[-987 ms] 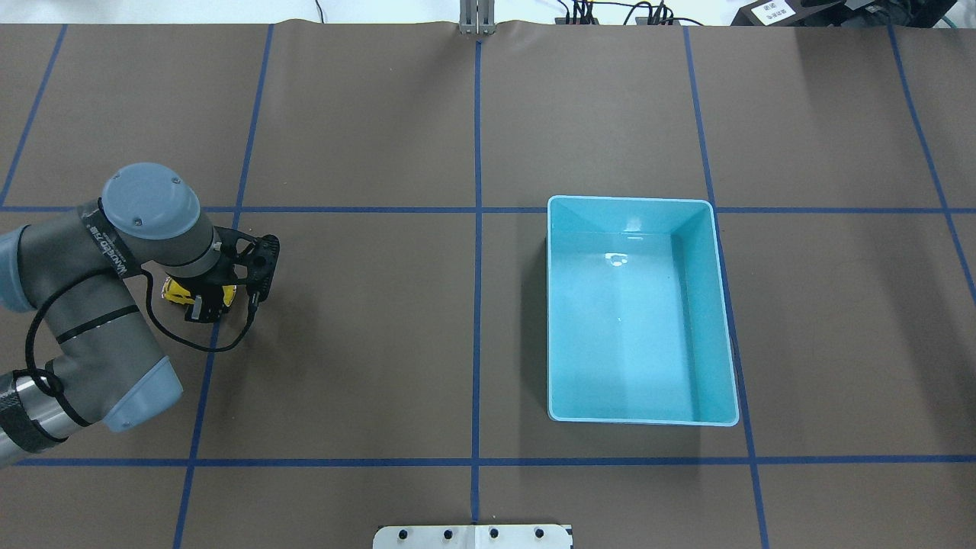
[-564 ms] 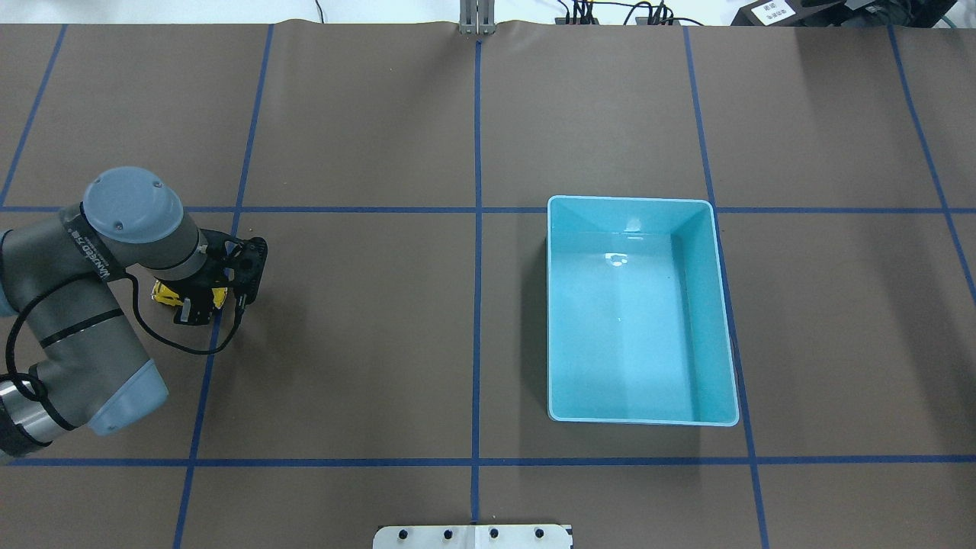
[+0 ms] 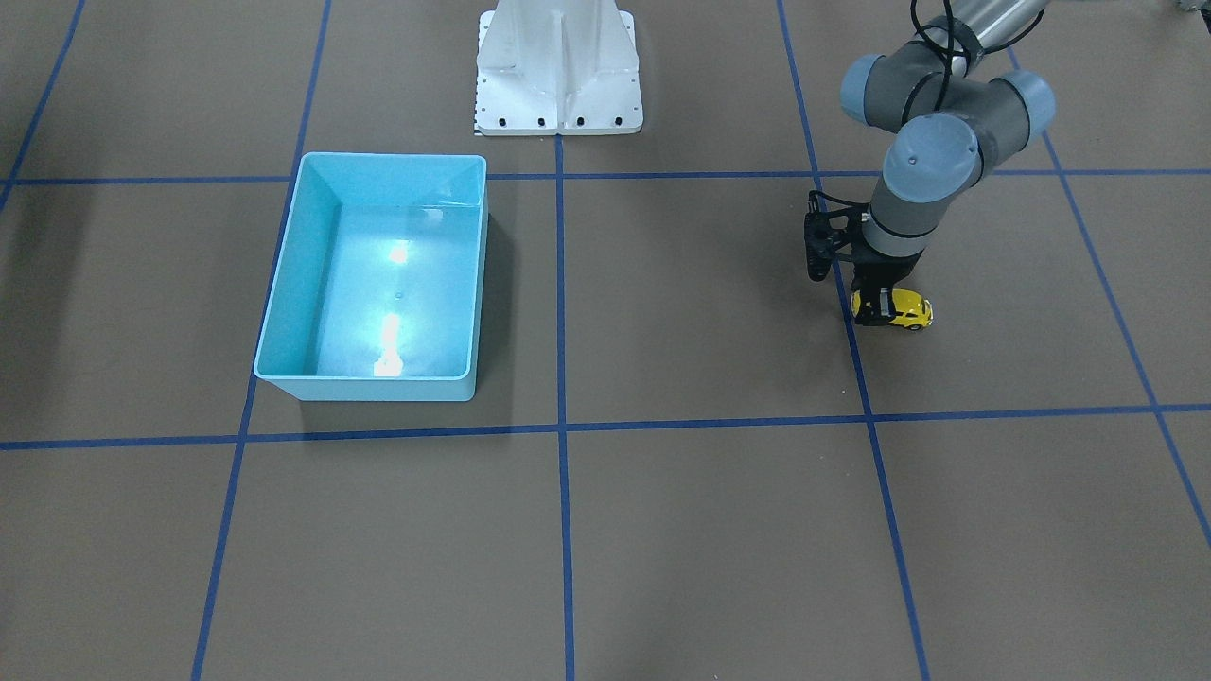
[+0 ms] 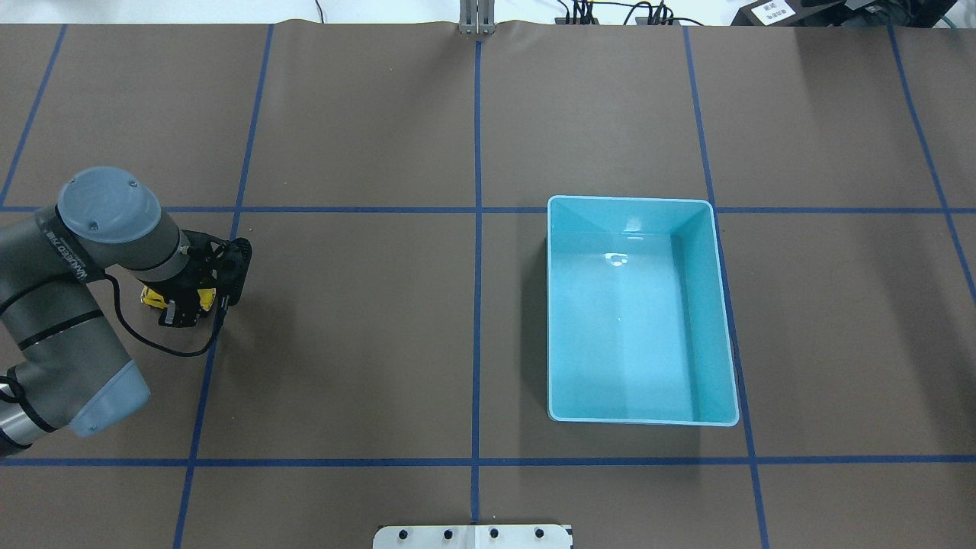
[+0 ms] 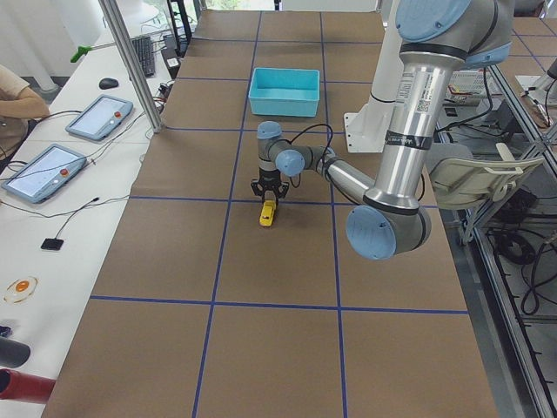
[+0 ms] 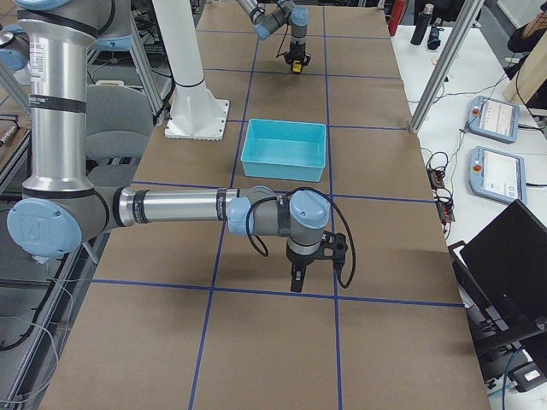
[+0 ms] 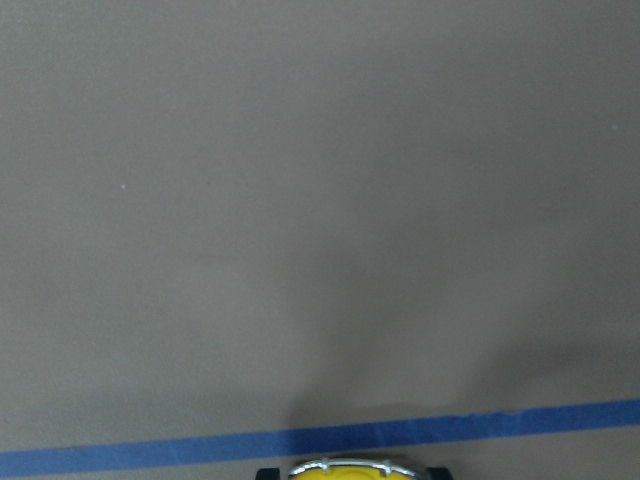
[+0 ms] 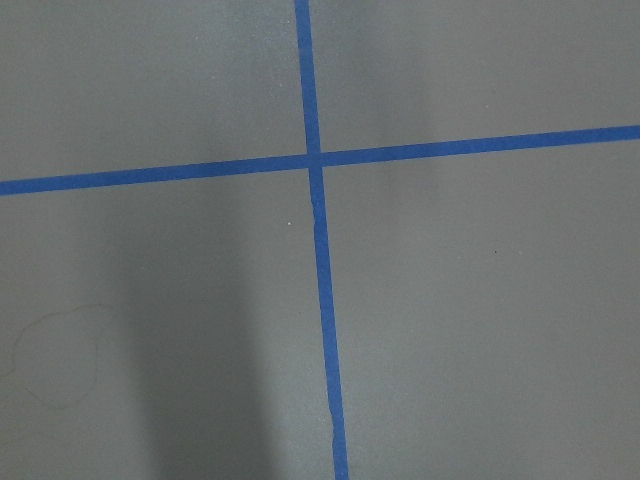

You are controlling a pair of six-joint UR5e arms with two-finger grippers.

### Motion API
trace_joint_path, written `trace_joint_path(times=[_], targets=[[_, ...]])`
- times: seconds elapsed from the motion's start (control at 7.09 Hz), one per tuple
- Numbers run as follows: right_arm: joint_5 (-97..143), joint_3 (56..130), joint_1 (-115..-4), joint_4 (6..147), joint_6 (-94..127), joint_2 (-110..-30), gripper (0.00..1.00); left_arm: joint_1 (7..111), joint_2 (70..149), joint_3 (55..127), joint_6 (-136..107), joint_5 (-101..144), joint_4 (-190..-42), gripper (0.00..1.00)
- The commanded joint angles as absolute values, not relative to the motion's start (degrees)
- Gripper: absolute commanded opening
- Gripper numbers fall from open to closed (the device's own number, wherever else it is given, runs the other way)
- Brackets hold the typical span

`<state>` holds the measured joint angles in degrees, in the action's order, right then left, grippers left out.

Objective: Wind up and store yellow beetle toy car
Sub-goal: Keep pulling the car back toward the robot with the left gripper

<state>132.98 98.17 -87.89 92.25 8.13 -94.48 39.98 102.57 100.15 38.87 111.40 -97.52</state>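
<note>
Now, to wind well I should pull the car (image 3: 910,311) backward in a straight line, wheels pressed flat. It sits at the left, well apart from the bin (image 3: 295,284). My left gripper (image 3: 878,308) seems closed narrowly across its body; the right gripper's opening I cannot tell.

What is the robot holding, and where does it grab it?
The left gripper holds the yellow beetle toy car, its fingers pinching the car's body from both sides.
</note>
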Motion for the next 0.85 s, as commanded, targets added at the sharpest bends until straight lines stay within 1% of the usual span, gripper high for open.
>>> trace_joint_path(times=[0.0, 0.71], targets=[[133.0, 98.2, -87.9, 92.3, 8.1, -94.5, 0.99, 40.3, 100.9, 100.5, 38.9, 111.6, -99.2, 0.00], [133.0, 98.2, -87.9, 92.2, 8.2, -94.5, 0.99, 41.1, 98.4, 100.4, 40.9, 113.3, -101.9, 0.00]])
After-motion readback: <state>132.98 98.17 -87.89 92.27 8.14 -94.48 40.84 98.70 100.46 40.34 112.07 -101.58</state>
